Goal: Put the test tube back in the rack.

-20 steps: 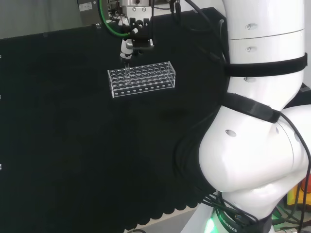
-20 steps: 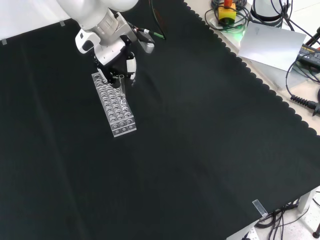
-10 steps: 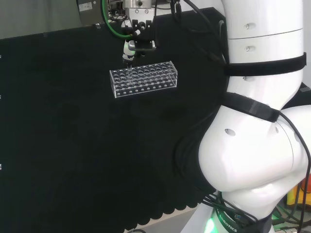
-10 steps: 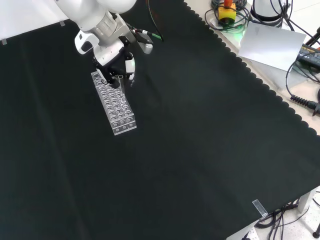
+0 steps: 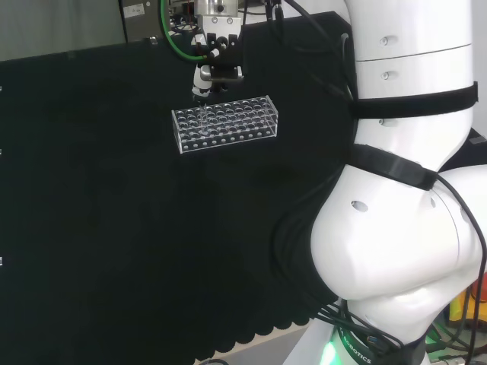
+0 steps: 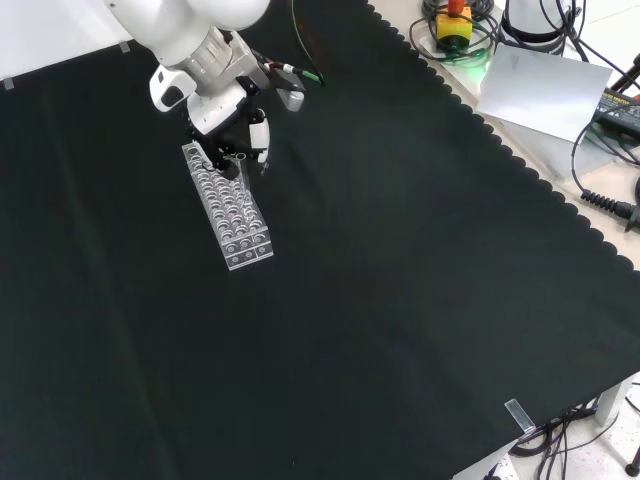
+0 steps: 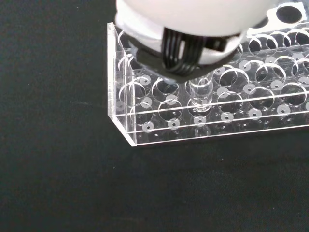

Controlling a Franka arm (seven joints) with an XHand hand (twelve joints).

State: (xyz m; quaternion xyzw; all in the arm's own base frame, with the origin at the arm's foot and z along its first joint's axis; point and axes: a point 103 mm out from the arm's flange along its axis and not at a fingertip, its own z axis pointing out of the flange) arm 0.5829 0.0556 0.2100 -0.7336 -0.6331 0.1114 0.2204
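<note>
The clear rack is the one obstacle on the tabletop; bare black cloth lies open on every side of it. Above the rack's far end in the front view, the hand stands close over the holes, with a test tube upright in a hole there.

Clear rack on blk cloth
</note>
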